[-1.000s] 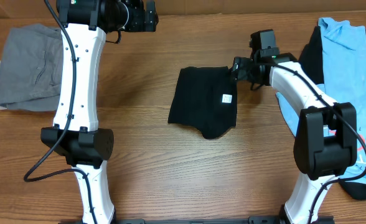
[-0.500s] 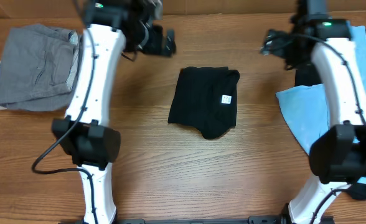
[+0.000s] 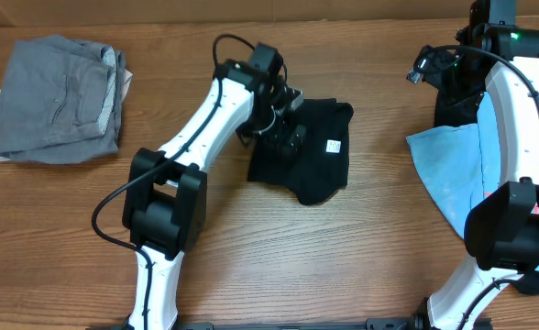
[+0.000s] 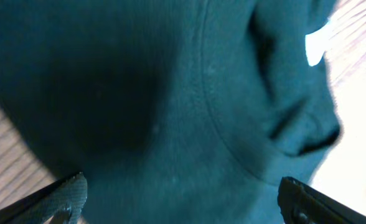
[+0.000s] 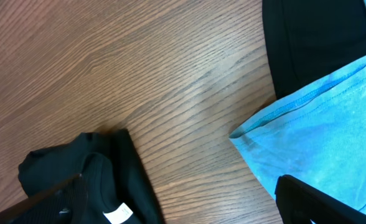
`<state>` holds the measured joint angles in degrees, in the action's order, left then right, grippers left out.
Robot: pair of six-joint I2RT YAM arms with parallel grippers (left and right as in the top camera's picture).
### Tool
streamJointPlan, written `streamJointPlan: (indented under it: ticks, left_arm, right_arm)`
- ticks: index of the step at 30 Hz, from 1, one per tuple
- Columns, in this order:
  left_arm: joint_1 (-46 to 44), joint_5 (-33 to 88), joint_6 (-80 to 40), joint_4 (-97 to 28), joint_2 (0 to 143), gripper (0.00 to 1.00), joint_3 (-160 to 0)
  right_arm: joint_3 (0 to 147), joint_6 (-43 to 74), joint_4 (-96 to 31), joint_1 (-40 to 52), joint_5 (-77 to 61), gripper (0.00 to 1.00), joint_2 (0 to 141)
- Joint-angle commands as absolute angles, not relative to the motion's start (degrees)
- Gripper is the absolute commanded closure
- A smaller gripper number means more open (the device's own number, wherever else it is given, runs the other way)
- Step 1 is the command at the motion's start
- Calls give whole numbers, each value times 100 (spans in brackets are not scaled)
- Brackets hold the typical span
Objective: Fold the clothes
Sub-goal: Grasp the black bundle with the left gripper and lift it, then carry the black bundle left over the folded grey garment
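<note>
- The left pincer (image 4: 182,186) hangs low over the black shirt (image 3: 320,174) with its jaws spread wide and nothing pinched. Dark cloth fills the space between and ahead of it.
- The shirt lies bunched directly beneath, label (image 3: 334,145) up. The wide spread probably suits biting a thick doubled edge.
- The right pincer (image 5: 180,186) is raised, likewise open and empty. The blue shirt (image 5: 332,124) lies below to one side and the black shirt to the other, so it is probably parked out of the other's way.

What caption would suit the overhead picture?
Left gripper open over the black T-shirt mid-table; right gripper open near the light-blue T-shirt; grey garment far left.
</note>
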<state>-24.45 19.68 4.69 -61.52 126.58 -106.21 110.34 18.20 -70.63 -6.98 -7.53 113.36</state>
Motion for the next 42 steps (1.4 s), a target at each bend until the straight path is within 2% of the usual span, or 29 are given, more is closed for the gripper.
streamJointPlan:
  ticks: [1, 8, 18, 22, 27, 30, 32, 38, 42]
  left_arm:
    - [-2440, 1737, 552, -5857, 12630, 0, -10178]
    - [-2438, 602, 556, -4963, 12630, 0, -9404]
    - [-2226, -2617, 563, -4195, 12630, 0, -9142]
    - [-1911, -3218, 707, -4010, 12630, 0, -9146]
    - [-1605, -3186, 928, -4066, 12619, 0, -9432]
    - [-1625, -2912, 1184, -4545, 12595, 0, -9968]
    - [-1704, -2436, 1341, -4984, 12586, 0, -10416]
    - [-1949, 30, 1380, -6602, 12586, 0, -11937]
    - [-2067, 749, 1376, -6884, 12591, 0, -12099]
  right_arm:
    - [11104, 1844, -7067, -683, -803, 0, 11229]
    - [11100, 1844, -7091, -683, -803, 0, 11229]
    - [11096, 1841, -7109, -683, -801, 0, 11229]
    - [11096, 1841, -7109, -683, -803, 0, 11229]
    - [11096, 1841, -7116, -683, -803, 0, 11229]
    - [11096, 1844, -7111, -683, -803, 0, 11229]
    - [11096, 1844, -7109, -683, -803, 0, 11229]
    - [11096, 1841, -7124, -683, -801, 0, 11229]
    - [11096, 1822, -7122, -683, -801, 0, 11229]
